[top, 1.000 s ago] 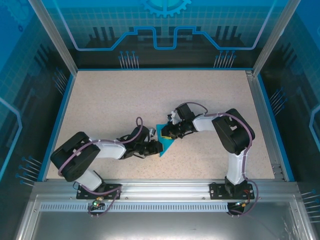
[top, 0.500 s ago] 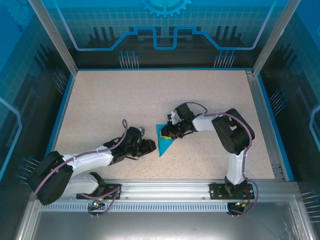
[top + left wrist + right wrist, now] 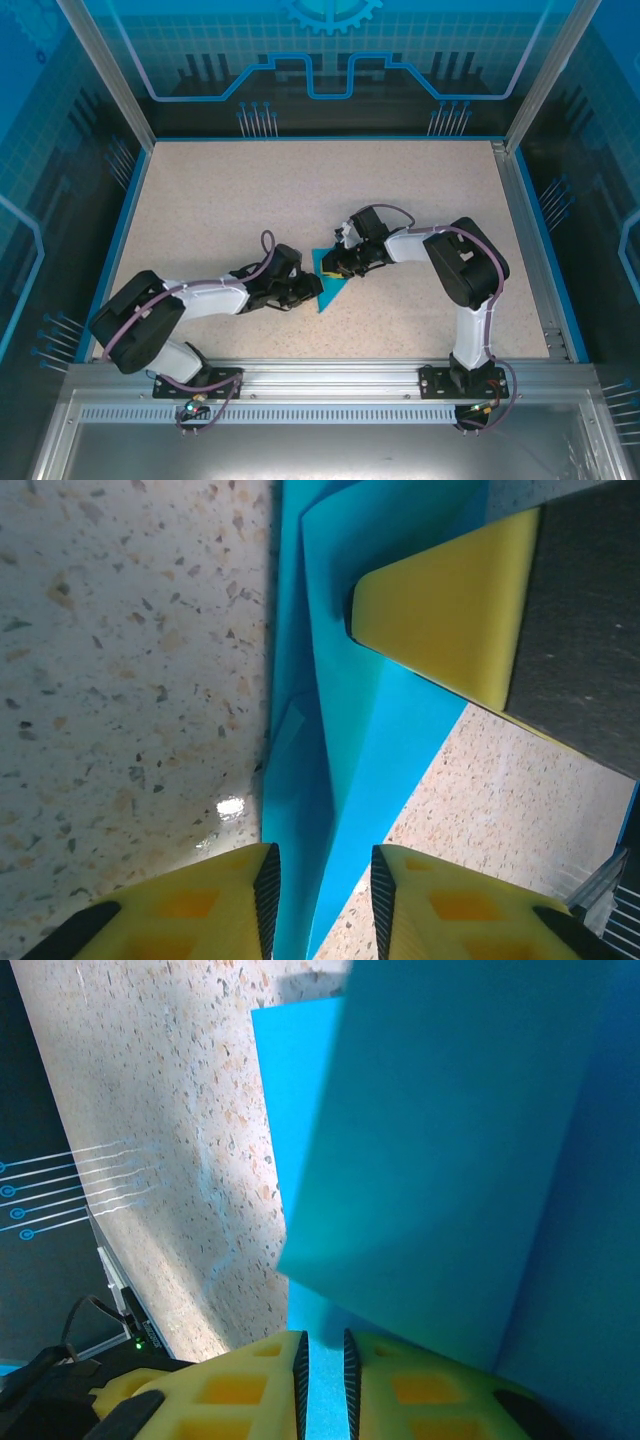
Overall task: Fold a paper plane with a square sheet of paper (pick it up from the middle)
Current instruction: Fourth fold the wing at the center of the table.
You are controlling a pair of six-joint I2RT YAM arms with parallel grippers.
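The teal-blue sheet of paper (image 3: 330, 286) lies folded into a long triangle in the middle of the table, its tip pointing toward the near edge. My left gripper (image 3: 311, 290) is at its left edge. In the left wrist view the jaws (image 3: 323, 868) stand apart astride a raised crease of the paper (image 3: 365, 720), and bare table shows beside it. My right gripper (image 3: 336, 264) sits on the paper's far corner, and one of its fingers (image 3: 440, 610) rests on the top layer. Its jaws (image 3: 322, 1348) are almost together on the paper (image 3: 450, 1140), and a lifted flap hangs close above them.
Speckled beige tabletop (image 3: 220, 200) surrounds the paper on all sides. Blue side rails (image 3: 120, 230) and glass walls enclose it. An aluminium rail (image 3: 330, 375) runs along the near edge, where the arm bases stand.
The left gripper drew back left and away from the paper, then returned to its left edge. The right arm and the paper have stayed put.
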